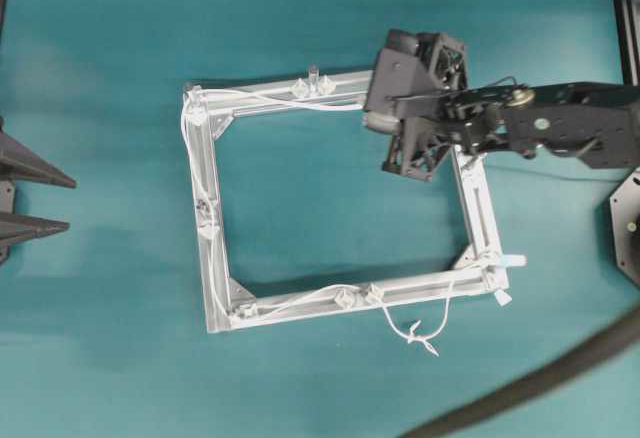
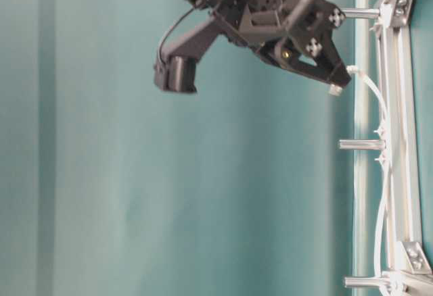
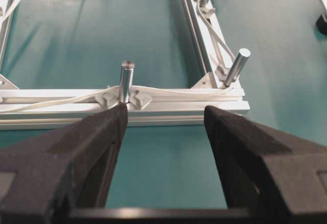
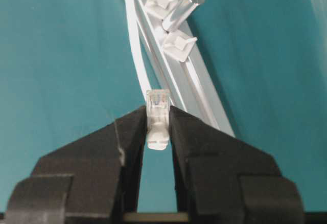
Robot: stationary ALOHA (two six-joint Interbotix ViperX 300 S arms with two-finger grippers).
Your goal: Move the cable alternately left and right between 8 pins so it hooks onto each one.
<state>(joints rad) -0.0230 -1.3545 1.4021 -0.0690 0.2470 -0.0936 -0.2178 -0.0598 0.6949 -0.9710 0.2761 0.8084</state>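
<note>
Cable (image 1: 262, 100) routed round most of frame (image 1: 212, 258). Plug (image 4: 157, 119) clamped in right gripper (image 4: 157, 132), upper right; final pins (image 1: 313, 76) pending. Left gripper (image 3: 163, 132) wide, empty.

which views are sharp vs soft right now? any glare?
Right wrist: plug crisp between the right gripper fingers, pin slightly soft. Left wrist: pin sharp, left gripper fingers blurred. Overhead: soft, cable washes into frame. No hard glare.

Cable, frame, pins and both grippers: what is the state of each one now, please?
cable: laid along the frame, plug end clamped in the right gripper.
right gripper: shut on the plug.
left gripper: jaws open, empty.
pins: upright.
frame: flat on the table.
</note>
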